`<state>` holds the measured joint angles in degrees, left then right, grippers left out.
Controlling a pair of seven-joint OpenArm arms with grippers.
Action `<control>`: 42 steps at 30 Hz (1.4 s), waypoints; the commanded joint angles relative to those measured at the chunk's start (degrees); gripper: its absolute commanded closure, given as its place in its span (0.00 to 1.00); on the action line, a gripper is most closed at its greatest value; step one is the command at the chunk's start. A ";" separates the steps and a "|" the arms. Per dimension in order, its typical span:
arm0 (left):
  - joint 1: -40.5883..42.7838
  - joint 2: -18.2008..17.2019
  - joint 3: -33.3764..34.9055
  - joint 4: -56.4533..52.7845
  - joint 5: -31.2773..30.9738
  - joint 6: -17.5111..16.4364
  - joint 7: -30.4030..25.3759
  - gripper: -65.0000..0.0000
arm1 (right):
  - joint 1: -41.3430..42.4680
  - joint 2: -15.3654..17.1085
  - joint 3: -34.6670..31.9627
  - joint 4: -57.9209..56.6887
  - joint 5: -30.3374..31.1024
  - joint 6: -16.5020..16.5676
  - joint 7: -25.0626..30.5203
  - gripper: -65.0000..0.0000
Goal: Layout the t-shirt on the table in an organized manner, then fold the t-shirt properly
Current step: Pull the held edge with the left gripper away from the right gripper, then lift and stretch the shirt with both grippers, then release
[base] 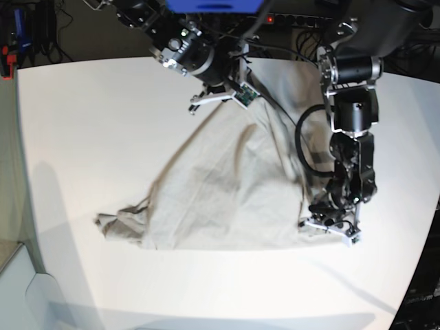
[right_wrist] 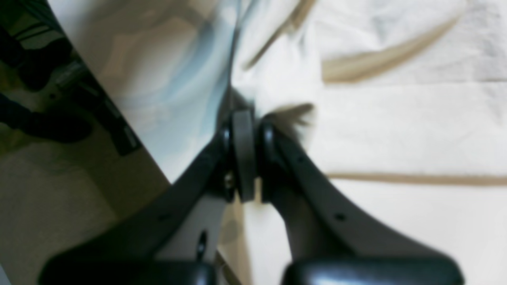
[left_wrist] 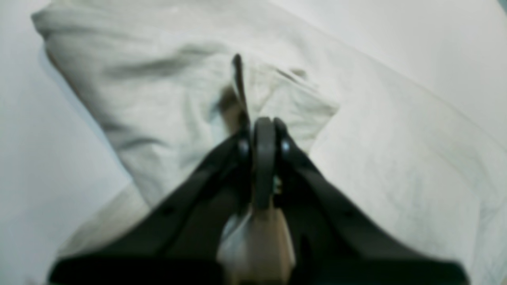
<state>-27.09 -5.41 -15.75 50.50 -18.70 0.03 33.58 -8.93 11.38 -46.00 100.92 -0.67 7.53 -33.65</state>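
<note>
White table [base: 89, 124] fills the base view, with dark clutter of cables behind its far edge. Starting at the left, the t-shirt [base: 213, 199] has a bunched, wrinkled end lying near the table's left front, and from there the cloth fans out flat across the middle. Up at the far side, the right gripper [base: 218, 96] is pinched tight on a raised fold of the shirt, pulling it into a ridge. Over to the right, the left gripper [base: 328, 229] is down low at the shirt's corner, jaws clamped together on the fabric edge.
</note>
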 commanded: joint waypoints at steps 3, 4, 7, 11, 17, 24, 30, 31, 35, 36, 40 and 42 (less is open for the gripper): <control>-0.38 -0.70 -0.65 7.83 -0.51 0.27 3.30 1.00 | 0.27 -0.52 1.65 0.92 0.27 0.78 1.25 1.00; 0.32 -1.40 -1.70 10.64 -0.51 0.27 5.49 1.00 | 0.18 -0.61 2.00 1.10 0.27 0.78 1.25 1.00; 2.78 -2.11 -7.42 21.28 -0.42 0.27 12.70 1.00 | 0.27 -0.78 2.17 1.27 0.36 0.78 1.25 1.00; 5.77 -4.39 -15.15 32.62 -0.42 -0.16 21.49 1.00 | -0.08 -1.93 2.09 2.86 0.45 0.95 1.34 1.00; 11.66 -8.35 -24.30 42.11 -0.42 -0.25 30.20 1.00 | -0.35 -3.42 -2.05 6.11 0.53 1.04 1.34 1.00; 20.28 -11.69 -33.26 43.61 -0.42 -0.34 31.25 1.00 | -0.35 -4.48 -13.65 6.02 0.53 1.04 1.34 1.00; 25.11 -12.74 -34.67 42.11 -0.42 -0.34 27.65 0.99 | -0.35 -5.62 -14.35 5.67 0.62 0.87 1.25 1.00; 25.64 -12.66 -34.58 42.38 -0.42 -0.34 27.65 0.99 | -0.26 -5.53 -14.35 5.67 0.62 0.87 1.25 1.00; 26.08 -12.39 -34.32 42.29 -0.42 -0.34 28.09 0.97 | -0.35 -5.35 -14.62 5.67 0.62 0.87 0.73 1.00; 26.08 -12.30 -34.32 42.20 -0.42 -0.34 28.09 0.94 | -0.35 -5.35 -14.71 5.67 0.62 0.87 -0.24 1.00; 27.31 -12.13 -34.32 42.47 -0.42 -0.34 28.09 0.68 | -0.35 -5.35 -14.71 6.02 0.62 0.87 -5.43 0.88; 27.40 -12.13 -34.23 42.55 -0.42 -0.34 28.00 0.54 | -0.26 -5.62 -14.44 6.02 0.62 0.87 -8.86 0.78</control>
<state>1.10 -16.29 -49.82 91.92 -18.83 -0.21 62.78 -7.18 8.64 -58.13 105.49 2.17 7.92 -44.07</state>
